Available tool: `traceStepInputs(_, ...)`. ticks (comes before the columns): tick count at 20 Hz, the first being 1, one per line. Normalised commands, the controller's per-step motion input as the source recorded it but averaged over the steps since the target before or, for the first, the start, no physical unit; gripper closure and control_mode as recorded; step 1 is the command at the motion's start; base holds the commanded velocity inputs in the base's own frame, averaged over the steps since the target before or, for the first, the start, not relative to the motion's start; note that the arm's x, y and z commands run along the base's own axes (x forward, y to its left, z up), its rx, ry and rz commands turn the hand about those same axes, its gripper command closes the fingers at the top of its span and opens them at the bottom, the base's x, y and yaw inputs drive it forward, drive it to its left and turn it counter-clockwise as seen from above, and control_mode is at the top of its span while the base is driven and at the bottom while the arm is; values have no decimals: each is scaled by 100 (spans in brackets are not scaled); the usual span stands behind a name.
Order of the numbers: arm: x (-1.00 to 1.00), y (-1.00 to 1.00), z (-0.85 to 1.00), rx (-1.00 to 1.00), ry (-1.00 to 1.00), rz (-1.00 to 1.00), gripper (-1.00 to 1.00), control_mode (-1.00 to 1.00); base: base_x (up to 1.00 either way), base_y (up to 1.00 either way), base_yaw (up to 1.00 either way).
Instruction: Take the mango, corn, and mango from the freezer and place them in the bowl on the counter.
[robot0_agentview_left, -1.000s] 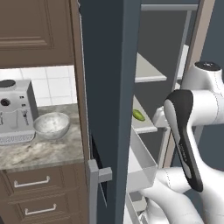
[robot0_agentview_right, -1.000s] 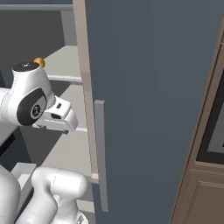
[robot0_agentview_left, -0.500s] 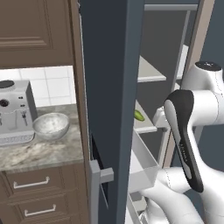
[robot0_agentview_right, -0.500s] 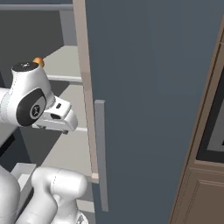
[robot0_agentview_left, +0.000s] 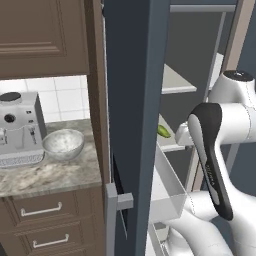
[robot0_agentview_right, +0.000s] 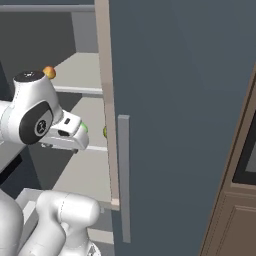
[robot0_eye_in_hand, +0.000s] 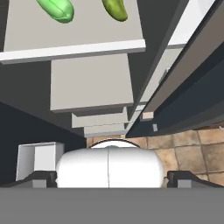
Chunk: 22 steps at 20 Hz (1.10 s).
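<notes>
Hand view looks down a pale grey freezer shelf (robot0_eye_in_hand: 78, 37) where a bright green oblong item (robot0_eye_in_hand: 56, 8) and an olive-green one (robot0_eye_in_hand: 114, 8) lie side by side, well beyond the gripper (robot0_eye_in_hand: 111, 177), its dark fingertips spread wide apart.

The bowl (robot0_agentview_left: 63, 144) sits on the desk (robot0_agentview_left: 50, 175), just right of the coffee machine (robot0_agentview_left: 20, 129). Right of the desk stands the open freezer (robot0_agentview_left: 135, 100). Two items (robot0_eye_in_hand: 57, 9) (robot0_eye_in_hand: 115, 8) lie side by side on its shelf (robot0_eye_in_hand: 74, 39), above the drawers (robot0_eye_in_hand: 92, 83).
</notes>
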Motion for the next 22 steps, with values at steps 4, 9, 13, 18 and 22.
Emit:
traceStepInputs(4, 0, 0, 0, 0, 0, 0, -100, 100, 4, 63, 0)
traceStepInputs(9, 0, 0, 0, 0, 0, 0, -100, 100, 6, 51, 0)
traceStepInputs(13, 0, 0, 0, 0, 0, 0, -100, 100, 0, 16, 0)
traceStepInputs(18, 0, 0, 0, 0, 0, 0, -100, 100, 0, 0, 0)
traceStepInputs(22, 0, 0, 0, 0, 0, 0, -100, 100, 0, 0, 0)
